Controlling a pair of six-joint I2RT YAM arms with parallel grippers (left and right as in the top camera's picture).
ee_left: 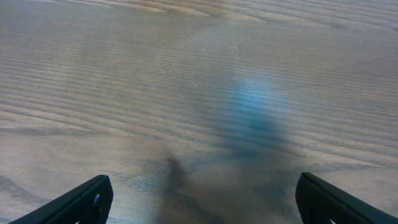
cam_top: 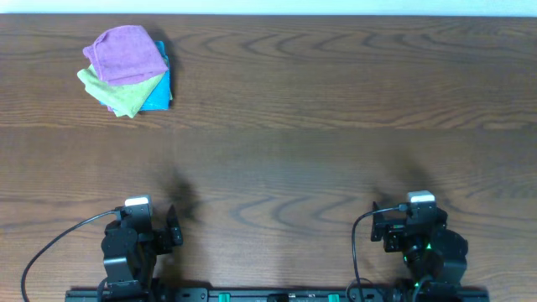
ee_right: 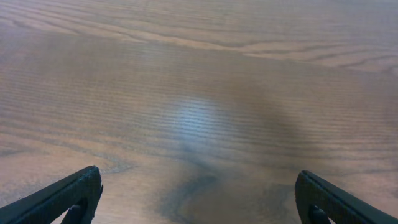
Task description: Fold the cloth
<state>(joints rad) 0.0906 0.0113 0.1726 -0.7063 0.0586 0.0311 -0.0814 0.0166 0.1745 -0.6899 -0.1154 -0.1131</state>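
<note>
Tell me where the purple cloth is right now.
Overhead view: the purple cloth lies at the far left of the table, stacked atop a green cloth and a blue cloth.

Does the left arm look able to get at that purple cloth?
Probably yes: the purple cloth lies on top of the pile, with only bare table between it and the open left hand. Whether the arm stretches that far is unclear.

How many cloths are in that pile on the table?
3. The purple cloth lies on top, the light green cloth pokes out from under its near edge, and the blue cloth shows at the right. Others could be hidden underneath.
</note>
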